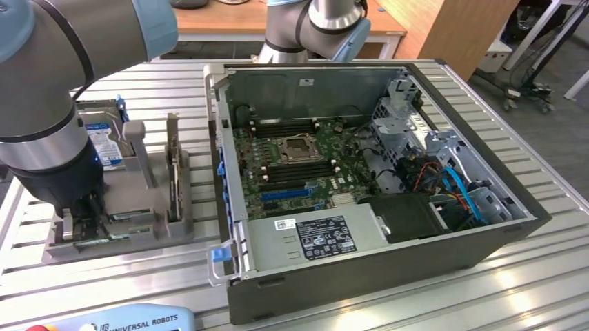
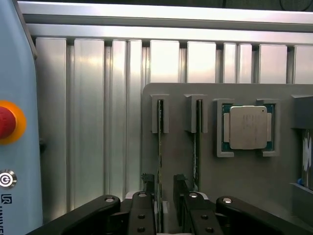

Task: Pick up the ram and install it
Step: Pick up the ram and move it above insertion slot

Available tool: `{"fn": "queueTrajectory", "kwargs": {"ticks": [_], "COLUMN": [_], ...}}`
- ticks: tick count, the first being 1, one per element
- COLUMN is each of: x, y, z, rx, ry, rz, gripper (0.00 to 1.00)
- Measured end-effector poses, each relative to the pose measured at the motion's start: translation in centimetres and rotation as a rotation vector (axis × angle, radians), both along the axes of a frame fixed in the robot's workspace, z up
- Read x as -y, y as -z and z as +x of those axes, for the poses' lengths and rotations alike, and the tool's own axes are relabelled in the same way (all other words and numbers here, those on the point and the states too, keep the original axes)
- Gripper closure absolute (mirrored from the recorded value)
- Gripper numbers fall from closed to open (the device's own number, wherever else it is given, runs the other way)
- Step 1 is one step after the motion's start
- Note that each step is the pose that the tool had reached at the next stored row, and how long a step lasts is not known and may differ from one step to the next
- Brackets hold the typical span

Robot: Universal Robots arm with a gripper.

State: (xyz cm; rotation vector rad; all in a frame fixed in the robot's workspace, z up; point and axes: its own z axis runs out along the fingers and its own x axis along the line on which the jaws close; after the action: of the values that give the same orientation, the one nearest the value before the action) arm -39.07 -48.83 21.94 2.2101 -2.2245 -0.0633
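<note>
Two green ram sticks stand on edge in slots of a grey fixture (image 2: 244, 196). My gripper (image 2: 164, 188) is open, with its black fingers (image 2: 148, 185) on either side of the nearer ram (image 2: 160, 142) and a gap left on both sides. The second ram (image 2: 197, 142) stands in the neighbouring slot, outside the fingers. In the exterior view the gripper (image 1: 87, 210) hangs low over the fixture (image 1: 138, 241) at the exterior view's left, beside the open computer case (image 1: 368, 172). The case's motherboard (image 1: 294, 155) lies exposed.
A square silver processor chip (image 2: 248, 127) sits in a pocket beside the rams. A hard drive with a blue-white label (image 1: 106, 141) stands at the fixture's far end. A teach pendant (image 1: 120, 321) lies near the ribbed metal table's (image 1: 515, 289) front edge.
</note>
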Motion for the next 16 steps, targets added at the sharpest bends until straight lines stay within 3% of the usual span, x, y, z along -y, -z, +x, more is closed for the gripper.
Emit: {"fn": "queueTrajectory", "kwargs": {"ticks": [16], "x": [0.25], "y": [0.91], "z": [0.0], "rx": [0.0], "ry": [0.0], "rz": [0.0], "gripper": [0.7]}}
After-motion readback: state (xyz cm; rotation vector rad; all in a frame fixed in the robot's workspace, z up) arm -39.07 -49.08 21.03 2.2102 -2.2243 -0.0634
